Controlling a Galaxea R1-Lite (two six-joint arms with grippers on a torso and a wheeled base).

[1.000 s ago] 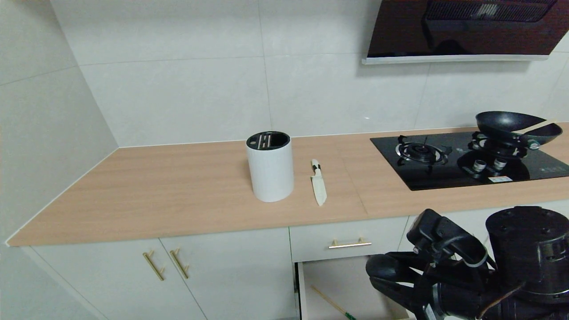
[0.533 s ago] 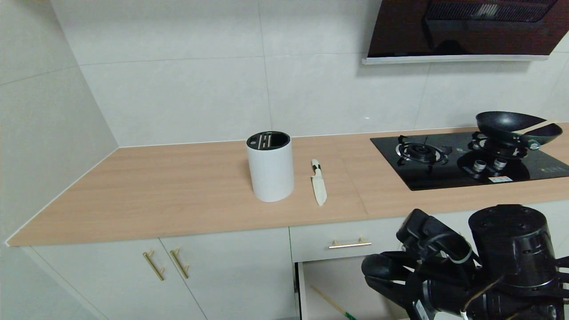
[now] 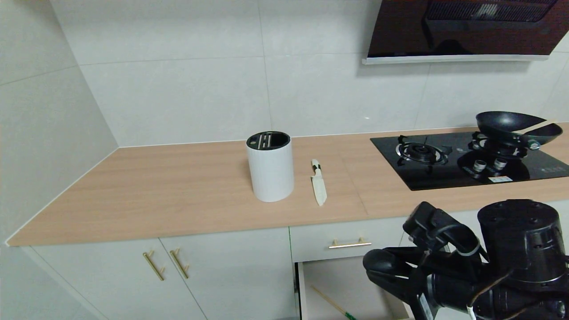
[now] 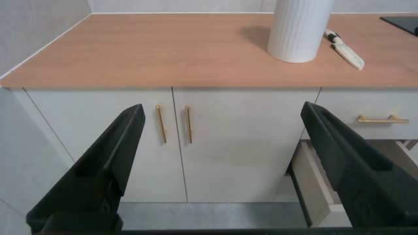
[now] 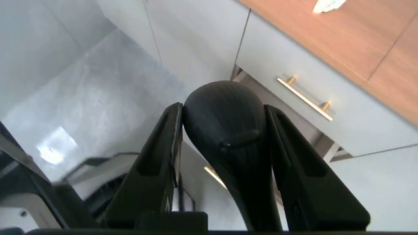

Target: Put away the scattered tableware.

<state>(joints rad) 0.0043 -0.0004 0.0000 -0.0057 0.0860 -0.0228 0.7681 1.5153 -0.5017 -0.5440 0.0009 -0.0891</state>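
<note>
A black spoon point(image 3: 381, 264) is held low in front of the cabinets with my right gripper point(image 3: 402, 272) shut on it, above the open drawer point(image 3: 306, 284). In the right wrist view the spoon's rounded head point(image 5: 225, 121) sticks out between the two fingers point(image 5: 157, 163). A cream knife point(image 3: 318, 182) lies on the wooden counter point(image 3: 178, 195) just right of a white cylindrical holder point(image 3: 270, 166). My left gripper point(image 4: 222, 173) is open, facing the cabinet doors point(image 4: 173, 137), higher than the counter's edge; the holder point(image 4: 297, 29) and knife point(image 4: 344, 51) are beyond it.
A thin stick with a green end point(image 3: 331, 302) lies in the open drawer. A closed drawer with a gold handle point(image 3: 350, 243) sits above it. A black gas hob point(image 3: 466, 164) with a black pan point(image 3: 511, 122) takes up the counter's right end.
My right arm with the spoon swung slightly left, then back right and a little up. The knife and holder have not moved.
</note>
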